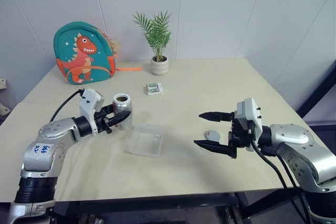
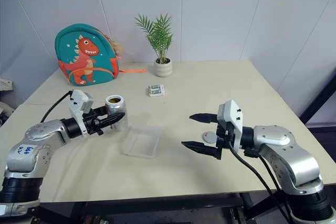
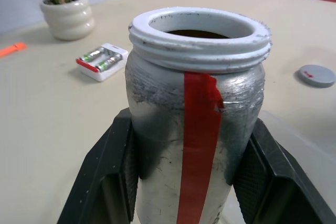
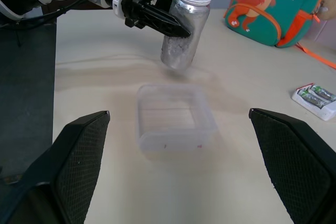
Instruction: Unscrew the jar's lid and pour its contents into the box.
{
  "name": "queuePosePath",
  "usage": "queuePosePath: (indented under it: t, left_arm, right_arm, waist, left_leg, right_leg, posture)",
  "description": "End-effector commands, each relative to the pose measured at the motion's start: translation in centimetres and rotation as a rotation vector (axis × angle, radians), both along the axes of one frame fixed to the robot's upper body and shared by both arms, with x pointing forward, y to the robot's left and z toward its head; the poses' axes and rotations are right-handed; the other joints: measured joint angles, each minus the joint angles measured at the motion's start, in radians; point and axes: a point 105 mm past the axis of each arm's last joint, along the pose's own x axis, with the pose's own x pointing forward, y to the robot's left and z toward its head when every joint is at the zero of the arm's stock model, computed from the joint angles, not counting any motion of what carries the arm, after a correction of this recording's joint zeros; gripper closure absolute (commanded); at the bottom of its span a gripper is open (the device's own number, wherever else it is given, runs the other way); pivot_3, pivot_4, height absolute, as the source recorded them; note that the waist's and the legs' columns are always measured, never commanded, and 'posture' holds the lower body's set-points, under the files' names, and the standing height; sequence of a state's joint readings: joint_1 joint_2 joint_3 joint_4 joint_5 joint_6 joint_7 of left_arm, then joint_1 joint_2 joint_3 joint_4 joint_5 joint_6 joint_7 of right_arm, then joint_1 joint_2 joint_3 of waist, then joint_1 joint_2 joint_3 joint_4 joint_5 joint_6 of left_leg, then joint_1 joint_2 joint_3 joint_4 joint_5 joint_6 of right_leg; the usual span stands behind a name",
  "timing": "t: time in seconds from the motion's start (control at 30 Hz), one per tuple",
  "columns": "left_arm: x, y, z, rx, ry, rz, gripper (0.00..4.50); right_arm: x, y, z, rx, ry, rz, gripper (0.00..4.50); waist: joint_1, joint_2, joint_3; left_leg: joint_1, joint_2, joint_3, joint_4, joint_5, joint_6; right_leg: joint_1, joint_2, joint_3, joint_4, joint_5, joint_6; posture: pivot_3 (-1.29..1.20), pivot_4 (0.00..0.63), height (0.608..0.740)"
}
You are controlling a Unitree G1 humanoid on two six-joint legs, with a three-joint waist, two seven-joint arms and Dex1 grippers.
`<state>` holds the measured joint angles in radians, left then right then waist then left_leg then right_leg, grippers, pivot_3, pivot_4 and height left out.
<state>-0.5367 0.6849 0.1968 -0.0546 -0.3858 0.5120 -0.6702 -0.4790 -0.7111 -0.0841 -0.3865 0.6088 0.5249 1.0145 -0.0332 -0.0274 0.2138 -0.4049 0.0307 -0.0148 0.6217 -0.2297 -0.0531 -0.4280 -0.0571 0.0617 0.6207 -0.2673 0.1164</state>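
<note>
Little can be read here. A white sticker on the left arm's grey forearm, at the near left of the scene, carries blue handwritten marks too small to make out. The jar bears a plain red strip with no lettering.

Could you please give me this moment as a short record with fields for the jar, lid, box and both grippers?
jar: upright, open-mouthed, held off the table beside the box
lid: off the jar, lying flat on the table near the right gripper
contents: dark, in the jar, not yet poured
box: clear tray on the table, nothing visible in it
left gripper: shut on the jar's body
right gripper: open, holding nothing, above the table
other items: battery packet, plant pot, dinosaur backpack
</note>
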Motion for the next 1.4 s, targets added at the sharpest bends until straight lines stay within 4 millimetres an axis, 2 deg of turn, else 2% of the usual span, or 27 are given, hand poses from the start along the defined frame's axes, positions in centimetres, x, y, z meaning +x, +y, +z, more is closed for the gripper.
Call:
queuePosePath:
  t: [0.03, 0.23, 0.3, 0.4, 0.47, 0.6, 0.7, 0.8, 0.83, 1.07, 1.27, 1.4]
  left_arm:
    - [0.5, 0.2, 0.7, 0.127, -0.098, 0.059, 2.55]
    - [1.0, -0.6, 1.2, 0.469, -0.379, 0.15, 2.55]
    - [1.3, -0.8, 1.9, 0.656, -0.506, 0.212, 2.55]
    - [1.2, -1.9, 2.8, 0.908, -0.697, 0.195, 2.55]
    - [0.8, -2.8, 3.6, 1.142, -0.918, 0.183, 2.55]
    - [0.7, -4.1, 2.4, 1.5, -1.201, 0.062, 2.55]
    - [0.5, -5.4, 1.8, 1.575, -1.354, 0.024, 2.55]
    - [0.8, -5.9, 2.1, 1.61, -1.454, 0.07, 2.55]
    - [1.4, -5.4, 2.1, 1.655, -1.416, 0.096, 2.55]
    - [1.6, -6.1, 2.6, 1.676, -1.5, 0.078, 2.55]
    - [1.6, -5.1, 2.0, 1.671, -1.4, 0.068, 2.55]
    - [1.8, -3.9, 1.9, 1.543, -1.26, 0.099, 2.55]
  right_arm:
    - [-0.3, 0.3, 0.5, 0.007, -0.043, 0.009, 0.01]
    - [0.1, 0.8, 0.0, 0.029, -0.026, 0.007, 0.01]
    - [0.3, 1.0, -0.1, 0.041, -0.023, 0.004, 0.01]
    - [0.6, 1.2, -0.2, 0.058, -0.023, 0.001, 0.01]
    - [0.9, 1.3, -0.2, 0.07, -0.024, -0.003, 0.01]
    - [1.3, 1.7, 0.0, 0.099, -0.026, -0.006, 0.01]
    - [1.5, 2.0, 0.0, 0.115, -0.027, -0.006, 0.01]
    - [1.6, 2.4, 0.0, 0.134, -0.027, -0.005, 0.01]
    - [1.7, 2.5, 0.0, 0.141, -0.027, -0.005, 0.01]
    - [1.8, 2.9, -0.1, 0.18, -0.022, -0.015, 0.01]
    - [2.0, 3.1, -0.2, 0.201, -0.021, -0.021, 0.01]
    - [2.1, 3.1, -0.2, 0.203, -0.022, -0.021, 0.01]
  waist:
    - [0.003, 0.0, 0.0]
    - [0.004, 0.0, 0.0]
    - [0.004, 0.0, 0.0]
    - [0.005, 0.0, 0.0]
    - [0.006, 0.0, 0.0]
    - [0.005, 0.0, 0.0]
    - [0.004, 0.0, 0.0]
    - [0.005, 0.0, 0.0]
    - [0.006, 0.0, 0.0]
    - [0.004, 0.0, 0.0]
    - [0.004, 0.0, 0.0]
    - [0.004, 0.0, 0.0]
  left_leg:
    - [0.0, 0.0, 0.0, 0.0, 0.0, 0.0]
    - [0.0, 0.0, 0.0, 0.0, 0.0, 0.0]
    - [0.0, 0.0, 0.0, 0.0, 0.0, 0.0]
    - [0.0, 0.0, 0.0, -0.001, 0.0, 0.0]
    - [0.0, 0.0, 0.001, 0.0, 0.0, 0.0]
    - [0.0, 0.0, 0.002, -0.001, 0.0, 0.0]
    - [0.0, 0.0, 0.003, -0.001, 0.0, 0.001]
    - [0.0, 0.0, 0.002, -0.001, 0.0, 0.001]
    - [0.0, 0.0, 0.002, -0.001, -0.001, 0.001]
    - [0.0, 0.0, 0.002, -0.001, -0.001, 0.001]
    - [0.0, 0.0, 0.002, 0.0, -0.001, 0.001]
    - [0.0, 0.0, 0.002, 0.001, 0.0, 0.001]
  right_leg:
    - [0.0, 0.0, 0.0, 0.0, 0.0, 0.0]
    - [0.0, 0.0, 0.0, -0.001, 0.0, 0.0]
    - [0.0, 0.0, 0.0, 0.0, 0.0, 0.0]
    - [0.0, 0.0, 0.0, -0.001, 0.0, 0.0]
    - [0.0, 0.0, 0.0, 0.0, 0.0, 0.0]
    - [0.0, -0.001, 0.0, -0.001, 0.0, 0.0]
    - [0.0, -0.001, 0.0, 0.0, 0.0, 0.001]
    - [-0.001, -0.001, 0.0, 0.001, 0.001, 0.001]
    - [-0.001, -0.001, 0.0, 0.001, 0.001, 0.001]
    - [-0.001, -0.001, 0.0, 0.002, 0.001, 0.001]
    - [-0.001, -0.001, 0.0, 0.004, 0.001, 0.001]
    - [-0.001, -0.001, 0.0, 0.005, 0.001, 0.001]
  posture:
    - [0.0, 0.15, 0.74]
    - [0.0, 0.15, 0.74]
    - [0.0, 0.15, 0.74]
    - [0.0, 0.15, 0.74]
    - [0.0, 0.15, 0.74]
    - [0.0, 0.15, 0.74]
    - [0.0, 0.15, 0.74]
    - [0.0, 0.15, 0.74]
    - [0.0, 0.15, 0.74]
    - [0.0, 0.15, 0.74]
    - [0.0, 0.15, 0.74]
    - [0.0, 0.15, 0.74]
